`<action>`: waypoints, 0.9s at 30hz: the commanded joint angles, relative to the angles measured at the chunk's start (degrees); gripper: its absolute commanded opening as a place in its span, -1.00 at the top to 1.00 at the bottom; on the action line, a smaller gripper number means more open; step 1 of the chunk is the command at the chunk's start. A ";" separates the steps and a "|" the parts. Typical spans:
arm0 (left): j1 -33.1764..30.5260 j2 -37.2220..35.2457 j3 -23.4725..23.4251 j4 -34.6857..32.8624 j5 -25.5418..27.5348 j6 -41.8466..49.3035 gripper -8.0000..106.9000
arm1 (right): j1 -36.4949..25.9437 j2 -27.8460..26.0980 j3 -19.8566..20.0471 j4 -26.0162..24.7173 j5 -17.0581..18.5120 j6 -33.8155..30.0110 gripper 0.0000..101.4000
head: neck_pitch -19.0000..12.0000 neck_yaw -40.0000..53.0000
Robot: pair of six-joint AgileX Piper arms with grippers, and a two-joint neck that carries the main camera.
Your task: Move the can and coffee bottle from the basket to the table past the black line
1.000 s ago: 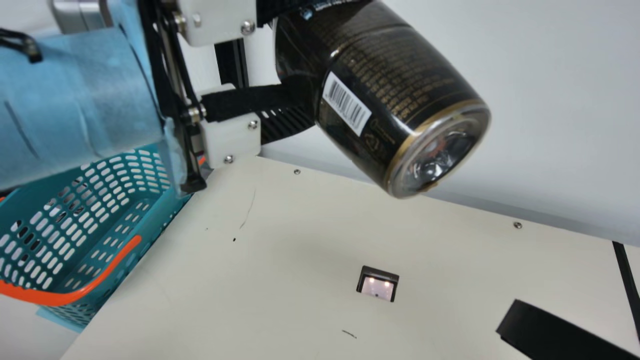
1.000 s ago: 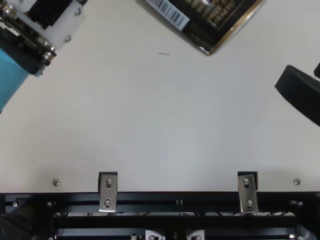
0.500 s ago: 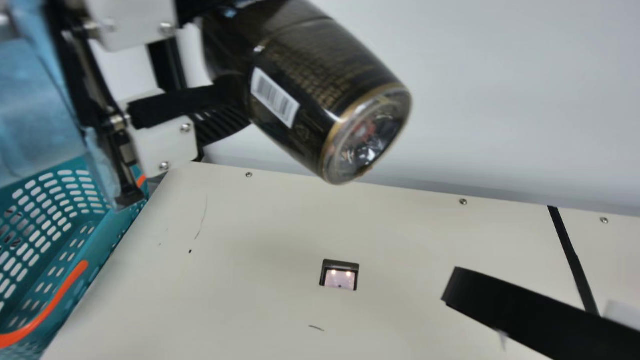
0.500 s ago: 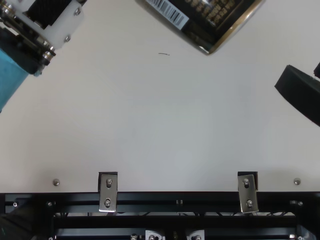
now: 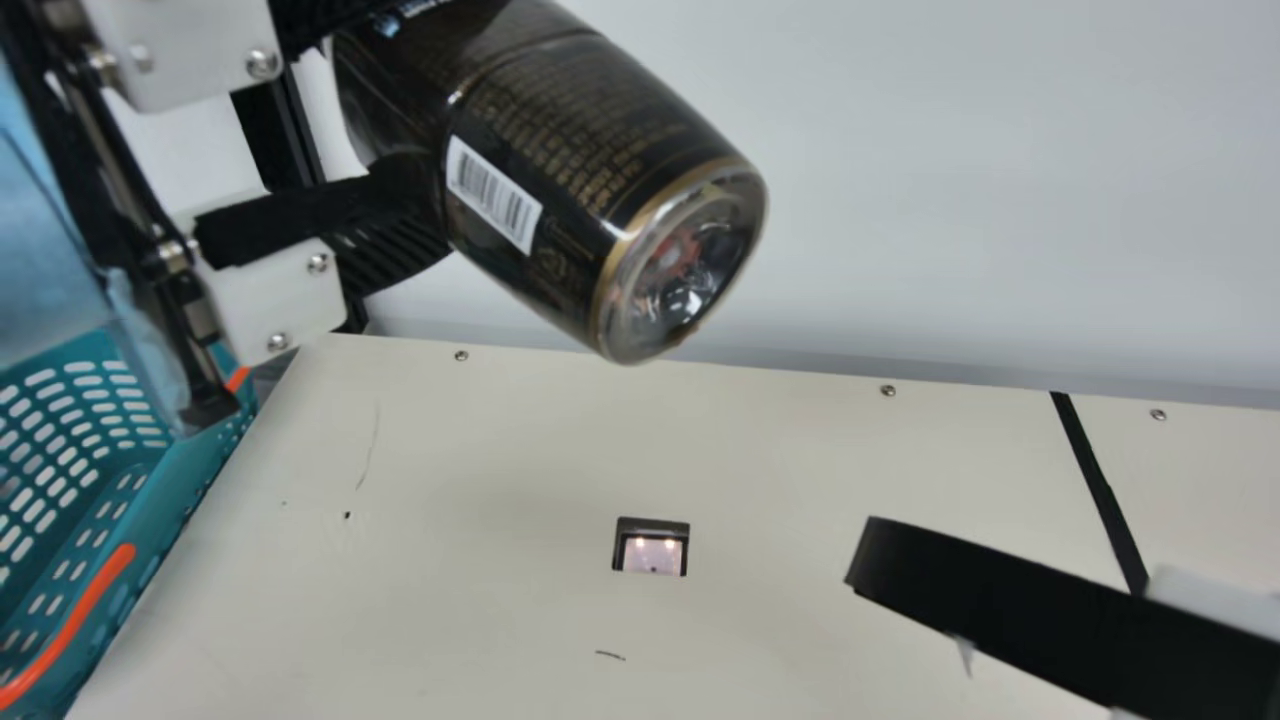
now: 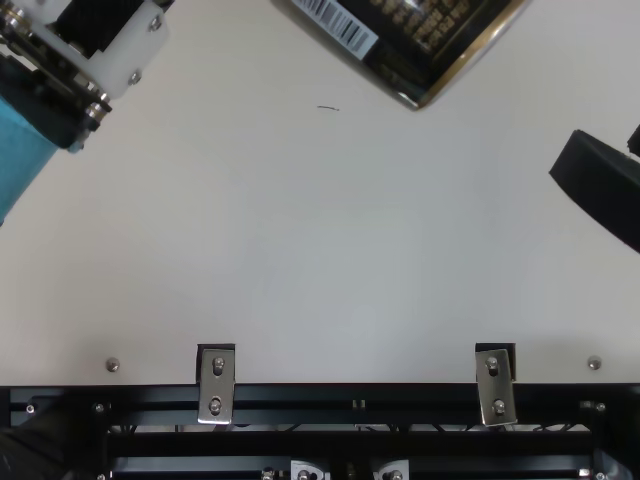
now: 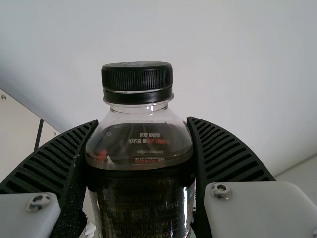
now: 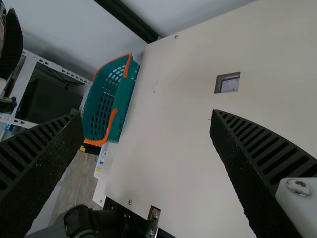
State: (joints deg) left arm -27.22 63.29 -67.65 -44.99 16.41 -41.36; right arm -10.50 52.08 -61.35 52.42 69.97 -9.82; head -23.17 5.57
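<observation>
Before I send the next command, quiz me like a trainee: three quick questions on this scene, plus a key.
1. True or false: the left gripper holds the coffee bottle off the table.
2. Fill in: the right gripper stands ____ (open or shut).
3. In the main view, the black line lies to the bottle's: A) left; B) right.

Key: 1 true; 2 open; 3 B.

The main view contained one coffee bottle (image 5: 560, 190) at eleven o'clock, one teal basket (image 5: 168, 488) at eight, one rectangular inset (image 5: 652, 526) at six, one black line (image 5: 1102, 480) between three and four, three table screws (image 5: 888, 390) (one at nine, two at three), and two grippers: left gripper (image 5: 395, 135) between ten and eleven, right gripper (image 5: 940, 572) at four. The top view contained two metal brackets (image 6: 215, 384), at seven and four.
</observation>
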 commanded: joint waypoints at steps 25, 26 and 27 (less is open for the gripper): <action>1.56 -0.13 1.53 -4.57 1.30 3.38 0.68 | 0.00 0.00 0.00 0.00 0.00 0.00 -1.00 | -1.83 2.66; 1.78 -0.17 1.87 -4.98 1.65 3.45 0.68 | 0.00 0.00 0.00 0.00 0.00 0.00 -1.00 | -1.83 2.66; 2.03 -0.24 2.26 -5.38 1.98 3.56 0.68 | 0.00 0.00 0.00 0.00 0.00 0.00 -1.00 | -1.83 2.66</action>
State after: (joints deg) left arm -25.51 63.18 -65.77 -49.89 17.84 -37.96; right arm -10.50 52.08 -61.35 52.42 69.97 -9.82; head -22.87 7.92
